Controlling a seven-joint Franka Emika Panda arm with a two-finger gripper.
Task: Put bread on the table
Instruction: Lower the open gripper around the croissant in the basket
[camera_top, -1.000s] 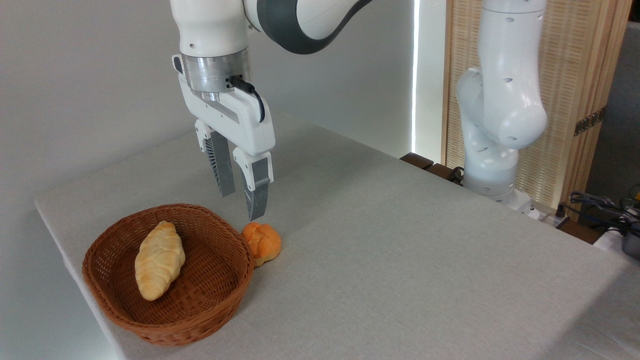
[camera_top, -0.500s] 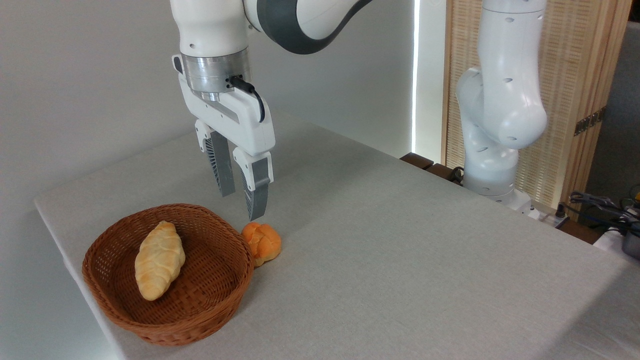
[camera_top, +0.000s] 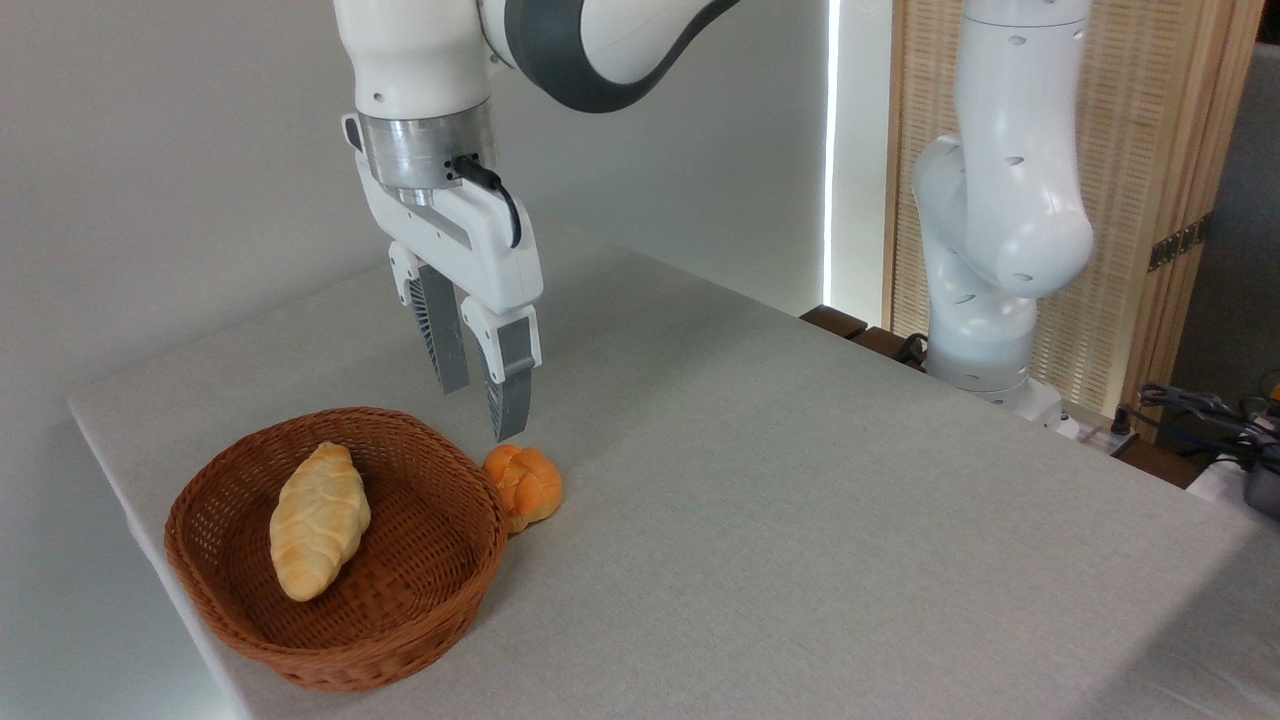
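Gripper: jaws fully open, empty, above the bun.
Bread: inside wicker basket.
Bun: on worktop, at basket's 2 o'clock.

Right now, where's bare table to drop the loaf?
The table is bare right of the orange bun, all the way to the arm base, and behind the gripper. It is crowded at the left front corner: the basket holds the bread, with the bun touching its rim.
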